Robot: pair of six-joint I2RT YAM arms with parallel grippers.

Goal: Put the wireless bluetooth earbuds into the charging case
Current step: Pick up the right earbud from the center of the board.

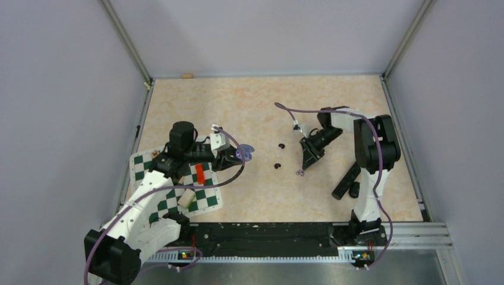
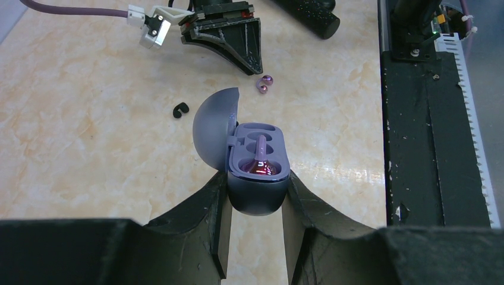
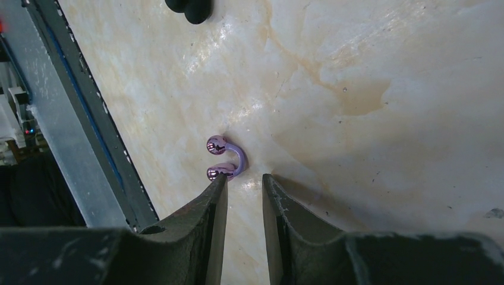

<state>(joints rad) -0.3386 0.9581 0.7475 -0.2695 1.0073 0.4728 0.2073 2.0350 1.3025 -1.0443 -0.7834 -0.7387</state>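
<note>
On the pale marbled table (image 1: pixel 249 101), the charging case (image 2: pixel 257 148) is pinched, lid open, by the left gripper (image 2: pixel 255 178).
Only the left wrist view shows one earbud (image 2: pixel 261 163) seated inside. Farther off, the other earbud (image 3: pixel 239 159) is seen lying just beside the right gripper (image 3: pixel 245 178), whose fingertips are slightly parted and empty.

I see the case (image 2: pixel 257 199) pinched upright between the left gripper's (image 2: pixel 255 178) fingers. Its lid is swung open, bluish-grey outside and purple inside. One lilac earbud (image 2: pixel 261 155) sits in a well. The other earbud (image 3: pixel 227 160), glossy and C-shaped, lies flat right at one fingertip of the right gripper (image 3: pixel 243 178).
</note>
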